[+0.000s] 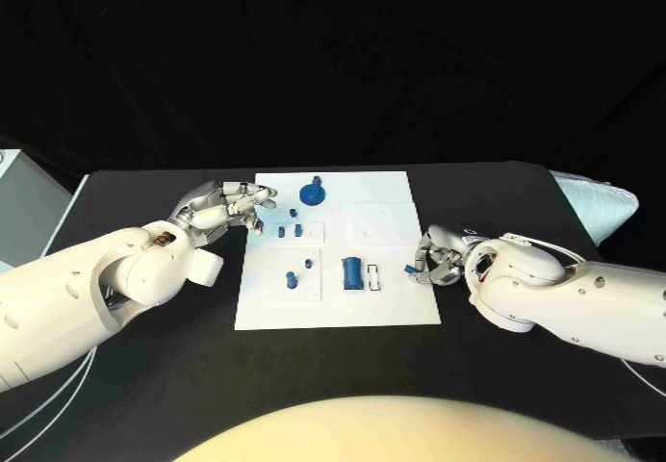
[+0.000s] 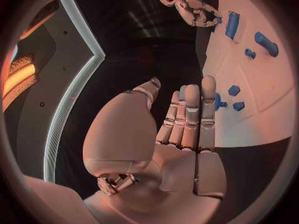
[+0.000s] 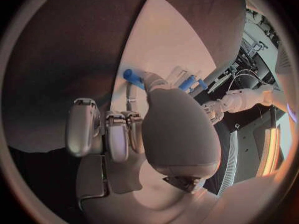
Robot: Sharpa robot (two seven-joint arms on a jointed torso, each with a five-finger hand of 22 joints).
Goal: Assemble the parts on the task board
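Looks like the right hand (image 1: 433, 262) is pinching a small blue part (image 1: 412, 269) at the task board (image 1: 382, 207)'s right edge, left hand (image 1: 226, 206) open and empty, so next it probably needs lining up with its slot.

Lab/demo booth: black-draped table (image 1: 166, 337), black backdrop, LED strip lighting (image 2: 74, 84)

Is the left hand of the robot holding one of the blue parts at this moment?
No. In the left wrist view the left hand has its fingers straight and together, with nothing between them.
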